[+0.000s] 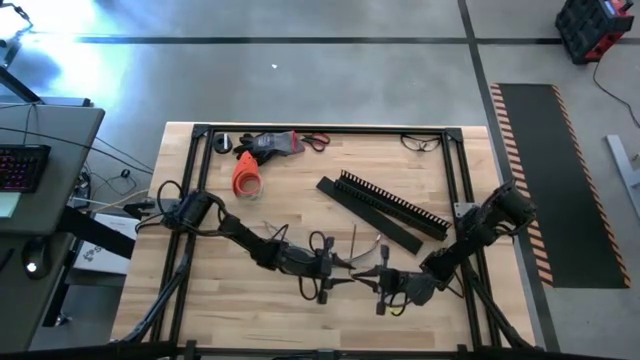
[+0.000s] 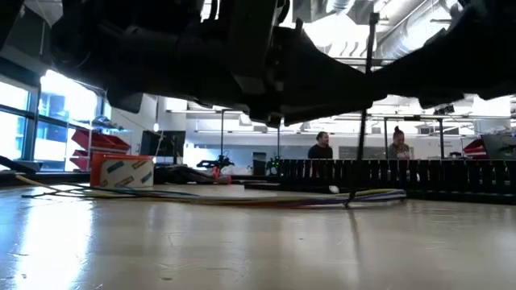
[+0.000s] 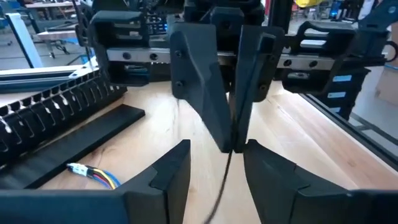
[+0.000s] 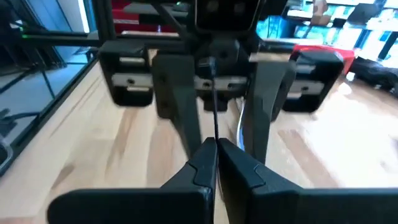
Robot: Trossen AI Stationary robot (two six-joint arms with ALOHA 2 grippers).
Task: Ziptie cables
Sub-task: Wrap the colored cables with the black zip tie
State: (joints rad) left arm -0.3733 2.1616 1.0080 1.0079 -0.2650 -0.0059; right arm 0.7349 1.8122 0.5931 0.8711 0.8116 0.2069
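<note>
The cables (image 1: pixel 345 248) are a thin, gently curved bunch lying flat on the wood between the two arms; they show as a low coloured line (image 2: pixel 242 196) in the low view. My right gripper (image 1: pixel 383 285) (image 4: pixel 216 144) is near the table's front, shut on a thin black strip that looks like a zip tie (image 4: pixel 214 106). My left gripper (image 1: pixel 325 275) (image 3: pixel 217 146) faces it at close range and is open. Its fingers stand on either side of the strip (image 3: pixel 224 177) without touching it. My right gripper pinches the thin black strip between its two fingertips (image 3: pixel 235 144), coming roughly level from the table's right side. From the pinch the strip runs on toward the left gripper and passes through the gap between that gripper's open fingers.
A long black comb-toothed channel (image 1: pixel 395 203) and a flat black bar (image 1: pixel 365 213) lie slanted behind the grippers. An orange roll (image 1: pixel 246 176), a red-grey tool (image 1: pixel 275 143) and glasses (image 1: pixel 422 142) sit near the far edge. Black frame rails (image 1: pixel 330 129) border the table. People sit in the room beyond (image 2: pixel 321 146).
</note>
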